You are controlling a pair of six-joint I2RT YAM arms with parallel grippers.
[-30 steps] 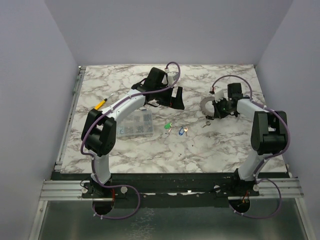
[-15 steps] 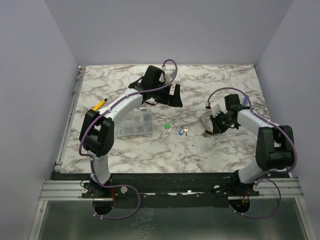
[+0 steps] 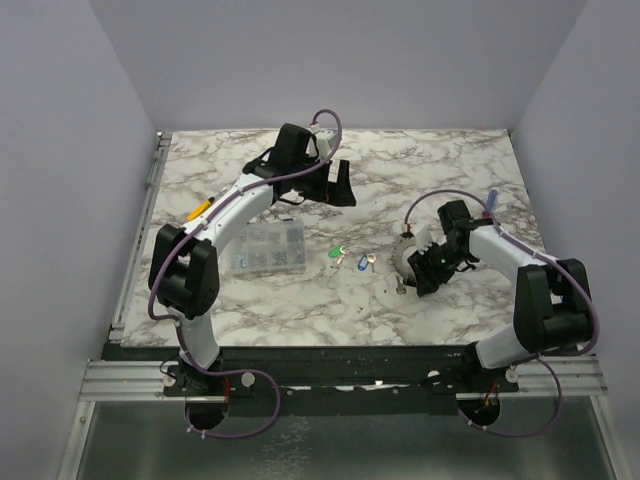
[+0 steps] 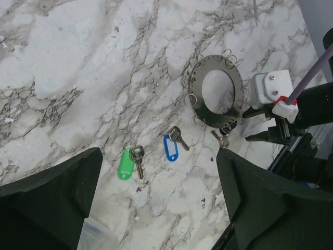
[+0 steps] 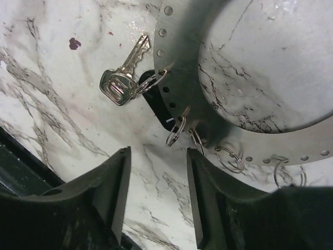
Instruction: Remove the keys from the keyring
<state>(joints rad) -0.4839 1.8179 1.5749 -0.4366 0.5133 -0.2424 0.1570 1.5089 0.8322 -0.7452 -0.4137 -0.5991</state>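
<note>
- Pincer (image 5: 158, 177) on my right arm: shut a sec ago, now spread, pinching nothing; keyring (image 5: 182, 67) now sits on table (image 3: 300, 300) nearer my base, released.
- Means ring lies flat, free for re-grip; silver key (image 5: 122, 80) not off yet.
- Ring: flat grey band, rim holes, small empty loops.
- Green key (image 4: 125, 164), blue key (image 4: 170, 148) already loose beside it.
- Left pincer (image 4: 158, 192) spread wide, empty.

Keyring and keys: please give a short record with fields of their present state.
keyring: flat on the table, split rings along its rim
key on ring: one silver key, hung on one of them
loose keys: green-tagged key, blue-tagged key, lying apart from the ring
right end effector: open, at the ring's edge, holding nothing
</note>
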